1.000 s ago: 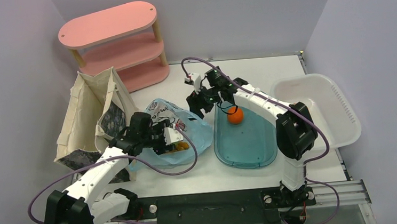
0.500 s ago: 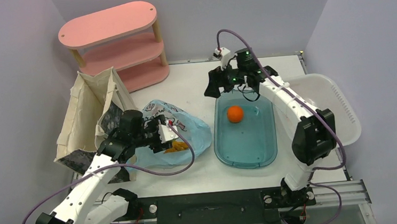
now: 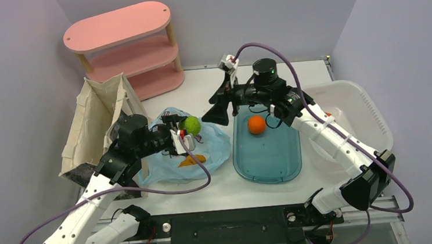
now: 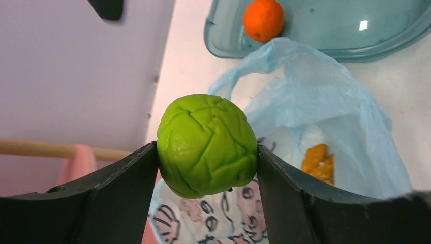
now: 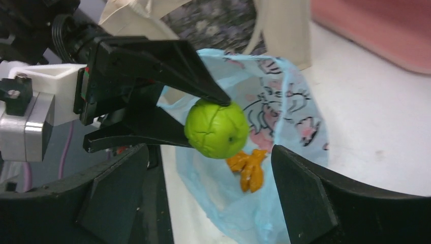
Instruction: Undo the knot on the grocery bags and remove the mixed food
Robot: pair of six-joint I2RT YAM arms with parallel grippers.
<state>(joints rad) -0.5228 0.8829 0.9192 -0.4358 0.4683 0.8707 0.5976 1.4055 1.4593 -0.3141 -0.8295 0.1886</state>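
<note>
The light blue grocery bag [image 3: 213,148] lies open on the table, its printed side showing in the left wrist view [image 4: 325,91]. My left gripper [image 3: 188,130] is shut on a round green fruit [image 3: 192,125] and holds it just above the bag's mouth; both fingers press its sides [image 4: 207,145]. An orange-yellow lumpy piece [image 3: 192,159] lies inside the bag. A round orange fruit [image 3: 255,125] sits in the teal tub [image 3: 266,159]. My right gripper [image 3: 218,115] stands open and empty just right of the green fruit [image 5: 217,129], facing it.
A beige canvas tote [image 3: 99,116] stands left of the bag, close behind my left arm. A pink shelf unit [image 3: 123,47] is at the back left. A white basin [image 3: 364,116] sits at the right, beside the tub.
My left gripper has risen out of the bag with the green fruit in it. My right gripper opened wider and rose well up.
</note>
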